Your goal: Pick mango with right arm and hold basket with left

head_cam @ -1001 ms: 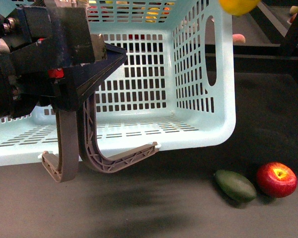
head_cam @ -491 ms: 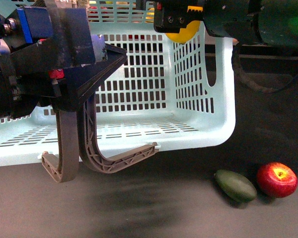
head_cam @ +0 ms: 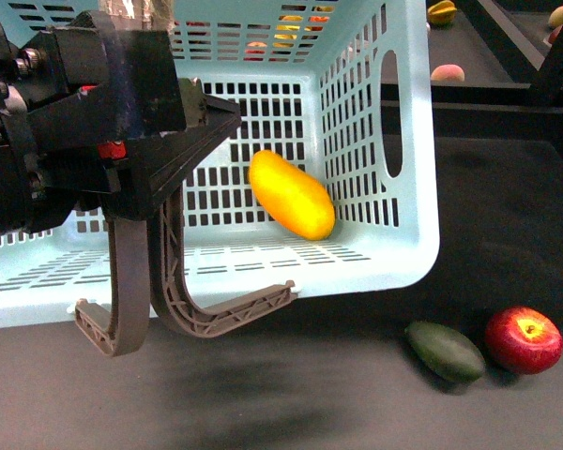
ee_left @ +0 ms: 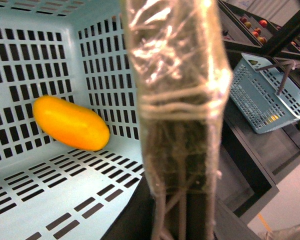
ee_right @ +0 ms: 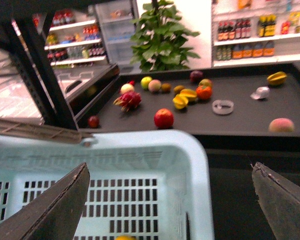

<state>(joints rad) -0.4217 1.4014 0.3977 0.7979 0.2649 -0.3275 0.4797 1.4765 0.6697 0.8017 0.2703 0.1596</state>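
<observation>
The basket (head_cam: 420,225) sat tilted over the dark surface (head_cam: 310,403). The left pincer (head_cam: 169,150) was clamped on it with its grey-brown fingers (head_cam: 131,281), and that arm loomed close at the left. The mango (head_cam: 292,196) was inside, low against the back wall near the right-hand corner. The right pincer (ee_right: 170,167) hovered above the rim, fingers wide apart.

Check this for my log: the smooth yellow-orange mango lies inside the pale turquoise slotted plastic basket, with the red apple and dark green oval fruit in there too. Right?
Not quite. The mango does lie inside the basket, but the red apple and dark green oval fruit sit outside it on the dark tabletop, as the front view shows.
</observation>
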